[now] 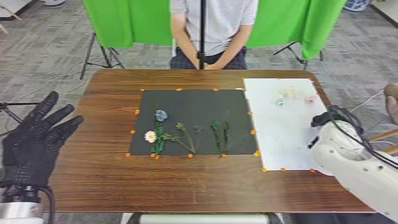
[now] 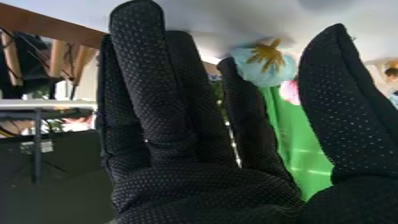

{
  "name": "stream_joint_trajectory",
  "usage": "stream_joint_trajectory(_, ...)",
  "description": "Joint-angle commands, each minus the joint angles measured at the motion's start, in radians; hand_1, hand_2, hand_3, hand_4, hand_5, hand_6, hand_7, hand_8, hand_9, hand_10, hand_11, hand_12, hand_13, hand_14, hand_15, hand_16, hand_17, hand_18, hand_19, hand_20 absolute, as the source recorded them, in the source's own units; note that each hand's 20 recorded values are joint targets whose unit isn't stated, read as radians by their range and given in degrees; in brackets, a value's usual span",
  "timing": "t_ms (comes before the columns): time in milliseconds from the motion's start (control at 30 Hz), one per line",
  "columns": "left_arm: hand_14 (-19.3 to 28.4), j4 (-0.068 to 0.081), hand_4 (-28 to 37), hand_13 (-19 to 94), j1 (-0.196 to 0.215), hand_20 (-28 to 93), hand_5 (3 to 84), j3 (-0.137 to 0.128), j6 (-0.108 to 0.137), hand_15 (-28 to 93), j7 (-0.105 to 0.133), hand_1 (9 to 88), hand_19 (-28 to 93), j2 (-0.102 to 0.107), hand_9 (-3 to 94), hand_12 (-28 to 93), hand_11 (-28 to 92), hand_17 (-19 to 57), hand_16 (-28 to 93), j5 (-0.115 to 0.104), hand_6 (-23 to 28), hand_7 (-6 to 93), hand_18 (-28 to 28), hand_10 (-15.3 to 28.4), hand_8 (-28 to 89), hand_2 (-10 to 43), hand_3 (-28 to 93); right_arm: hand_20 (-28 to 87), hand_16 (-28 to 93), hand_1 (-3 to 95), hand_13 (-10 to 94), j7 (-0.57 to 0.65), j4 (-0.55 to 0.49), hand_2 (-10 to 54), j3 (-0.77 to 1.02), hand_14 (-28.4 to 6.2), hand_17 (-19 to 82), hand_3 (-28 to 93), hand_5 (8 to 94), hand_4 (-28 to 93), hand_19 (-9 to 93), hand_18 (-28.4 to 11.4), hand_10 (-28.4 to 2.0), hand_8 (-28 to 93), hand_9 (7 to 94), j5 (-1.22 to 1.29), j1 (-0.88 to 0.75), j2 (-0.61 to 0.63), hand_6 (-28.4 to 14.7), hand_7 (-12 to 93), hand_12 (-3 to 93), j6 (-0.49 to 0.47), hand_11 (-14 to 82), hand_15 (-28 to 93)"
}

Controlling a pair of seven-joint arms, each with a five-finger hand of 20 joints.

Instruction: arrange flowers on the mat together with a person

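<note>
Your right robot hand (image 1: 327, 117) is released, fingers straight and thumb held away, over the right edge of the white rectangular sheet (image 1: 280, 135). Your left robot hand (image 1: 31, 147) is also released, palm spread, beside the left edge of the brown wooden bench (image 1: 178, 185).

Your nearest pick looks to be the pale teal soft-petalled flower (image 1: 280, 101), lying on the upper part of the white sheet, with the small pink flower (image 1: 310, 99) and the pale yellow sprig (image 1: 290, 93) near it. Expect all three to weigh almost nothing, with thin petals that crease or fold easily. You'd do best to pinch low, just under the head, with light pressure; you can't make out the teal one's stem well enough to tell how stiff it is. A gloved fingertip could drag or snag the petals, so close slowly.

In place of containers you have two flat surfaces, side by side. The black rectangular mat (image 1: 222, 102) bears the blue flower on a green stem (image 1: 161, 115), the white daisy-like flower with a yellow centre (image 1: 150, 136) beside that stem, the thin branching green sprig (image 1: 182, 131) and the pair of dark green leafy stems (image 1: 219, 137). These longer pieces should be springy and are best taken mid-stem. With no walls to stop them, they could slide or roll if you brush them.
</note>
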Motion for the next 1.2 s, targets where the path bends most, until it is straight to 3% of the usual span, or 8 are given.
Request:
stream_joint_trajectory(33,22.4,0.009,-26.9,21,-0.004,17,30.4,0.005,-0.019,44,-0.025,20.1,39,-0.013,30.1,12,16,-9.3,-5,0.01,4.2,9.4,18.0,14.5,-8,7.3,75,-12,12,37.2,74,0.026,0.012,-6.7,-0.041,-14.9,30,68,51.4,-23,79,-26.3,-20.2,-11,70.1,-0.082,0.027,0.002,-0.7,10,13.6,-0.017,14.8,50)
stream_joint_trajectory(100,22.4,0.009,-26.9,21,-0.011,17,30.4,0.003,-0.023,44,-0.04,20.1,39,-0.02,30.1,12,16,-9.2,-5,0.017,4.2,9.4,18.0,14.5,-8,7.3,75,-12,12,36.8,74,0.016,0.008,-6.8,-0.049,-14.9,30,68,51.3,-23,79,-26.7,-20.2,-11,70.6,-0.088,0.028,0.007,-0.9,11,13.7,-0.004,14.9,50)
stream_joint_trajectory(333,22.4,0.01,-26.9,21,-0.009,18,30.4,0.006,-0.021,44,-0.034,20.1,39,-0.019,30.0,12,16,-9.2,-5,0.014,4.2,9.3,18.0,14.5,-8,7.3,75,-10,13,38.7,74,-0.029,0.034,-8.0,-0.125,-14.5,30,68,54.2,-24,78,-26.8,-19.0,-12,70.5,-0.08,0.077,0.01,0.7,12,14.0,0.003,15.5,50)
stream_joint_trajectory(533,22.4,0.012,-26.9,21,-0.008,17,30.5,0.005,-0.021,44,-0.028,20.1,39,-0.02,30.1,12,16,-9.2,-6,0.011,4.3,9.2,18.0,14.5,-8,7.3,75,-7,14,44.1,76,-0.056,0.053,-9.5,-0.181,-11.7,33,69,66.9,-27,75,-24.7,-13.1,-12,75.1,-0.096,0.109,0.008,3.6,13,14.2,0.017,16.3,48)
stream_joint_trajectory(667,22.4,0.011,-26.9,21,-0.005,17,30.5,0.005,-0.021,44,-0.024,20.2,39,-0.02,30.1,12,16,-9.2,-6,0.011,4.3,9.2,18.0,14.6,-8,7.3,75,-5,16,51.4,77,-0.063,0.063,-9.5,-0.213,-9.7,34,61,75.5,-28,73,-23.2,-10.6,-6,79.9,-0.135,0.117,0.007,4.0,13,14.7,0.055,16.9,46)
stream_joint_trajectory(767,22.4,0.012,-26.9,21,-0.005,17,30.5,0.004,-0.02,44,-0.02,20.2,39,-0.019,30.2,12,16,-9.3,-6,0.01,4.3,9.2,18.0,14.7,-8,7.3,75,-2,18,56.2,81,-0.06,0.063,-9.5,-0.213,-6.9,34,58,83.6,-28,74,-21.3,-7.3,-2,88.4,-0.154,0.113,0.004,4.8,14,23.9,0.089,10.9,45)
stream_joint_trajectory(1133,22.4,0.006,-26.9,21,0.006,17,30.5,-0.006,-0.02,44,-0.008,20.2,39,-0.023,30.1,12,16,-9.3,-6,0.007,4.3,9.1,18.0,14.7,-8,7.3,75,-2,20,56.9,84,-0.037,-0.01,-9.5,-0.171,-5.0,34,59,86.3,-28,77,-17.4,-6.4,-1,92.9,-0.286,0.079,0.014,5.1,15,27.4,0.216,12.3,46)
stream_joint_trajectory(1200,22.4,0.005,-26.9,21,0.004,17,30.5,-0.01,-0.024,44,-0.017,20.2,39,-0.029,30.1,12,16,-9.3,-6,0.012,4.3,9.1,18.0,14.7,-8,7.3,75,-2,20,56.9,84,-0.031,-0.041,-9.5,-0.165,-4.8,34,60,86.7,-28,77,-17.0,-6.3,-1,93.1,-0.314,0.076,0.022,4.9,15,27.5,0.234,12.4,47)
